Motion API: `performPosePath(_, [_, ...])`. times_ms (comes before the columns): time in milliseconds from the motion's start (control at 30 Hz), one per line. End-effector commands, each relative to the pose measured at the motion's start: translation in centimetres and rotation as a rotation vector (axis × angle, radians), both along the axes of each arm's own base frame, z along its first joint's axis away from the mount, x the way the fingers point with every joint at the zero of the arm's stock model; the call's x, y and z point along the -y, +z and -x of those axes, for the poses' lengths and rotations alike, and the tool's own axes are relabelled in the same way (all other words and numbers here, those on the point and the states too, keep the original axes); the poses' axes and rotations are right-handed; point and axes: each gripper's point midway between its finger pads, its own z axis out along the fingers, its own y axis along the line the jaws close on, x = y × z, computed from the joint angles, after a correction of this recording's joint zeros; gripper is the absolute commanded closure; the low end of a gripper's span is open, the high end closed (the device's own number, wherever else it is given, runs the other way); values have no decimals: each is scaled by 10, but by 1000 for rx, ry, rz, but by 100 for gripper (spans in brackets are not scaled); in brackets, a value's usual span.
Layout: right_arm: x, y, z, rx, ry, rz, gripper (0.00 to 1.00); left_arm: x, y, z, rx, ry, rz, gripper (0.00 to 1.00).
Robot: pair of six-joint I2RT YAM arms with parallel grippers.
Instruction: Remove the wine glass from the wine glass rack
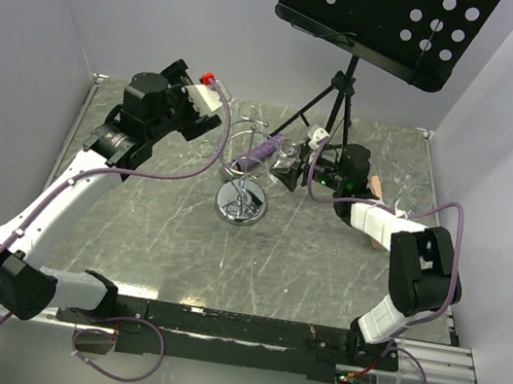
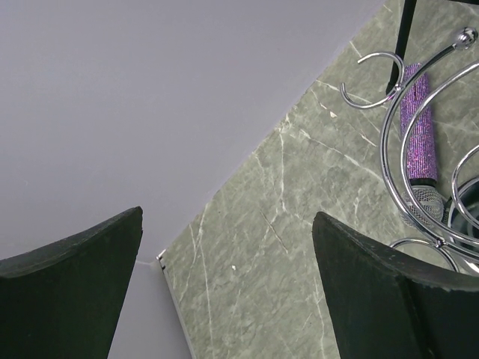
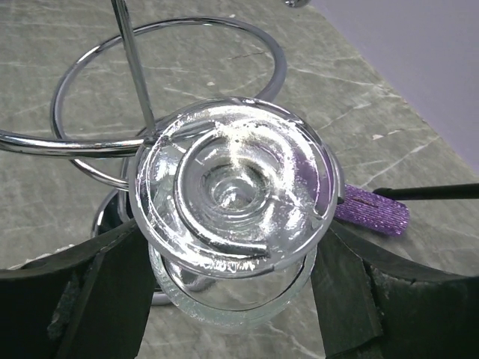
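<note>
The wine glass (image 3: 232, 187) hangs upside down on the chrome wine glass rack (image 3: 135, 67), its round foot resting over a wire loop. My right gripper (image 3: 232, 292) has its two black fingers against either side of the bowl, below the foot. In the top view the rack (image 1: 240, 204) stands mid-table, with the glass (image 1: 286, 163) and right gripper (image 1: 292, 170) on its right side. My left gripper (image 1: 209, 113) is open and empty, raised to the left of the rack; in its own view (image 2: 227, 224) the rack's loops (image 2: 383, 142) show at the right.
A purple glittery microphone (image 1: 255, 155) lies under the rack's loops. The black tripod music stand (image 1: 341, 98) stands at the back, just behind the rack. Faint clear glassware lies near the right arm (image 1: 405, 189). Walls enclose the table on three sides.
</note>
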Motion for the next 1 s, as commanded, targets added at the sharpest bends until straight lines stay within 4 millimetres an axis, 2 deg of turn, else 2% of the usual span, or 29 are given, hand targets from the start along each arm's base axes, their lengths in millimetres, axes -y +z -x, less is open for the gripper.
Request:
performPosePath(0, [9, 37, -9, 148, -68, -17, 29, 2, 21, 0, 35, -8, 41, 0])
performPosePath(167, [14, 51, -17, 169, -116, -18, 34, 4, 24, -2, 46, -7, 55, 0])
performPosePath(600, [29, 59, -38, 170, -215, -30, 39, 5, 30, -10, 66, -1, 51, 0])
performPosePath(867, [32, 64, -36, 173, -230, -49, 40, 8, 27, -10, 63, -12, 50, 0])
performPosePath(967, [35, 68, -36, 225, -236, -24, 42, 7, 27, -9, 67, -13, 45, 0])
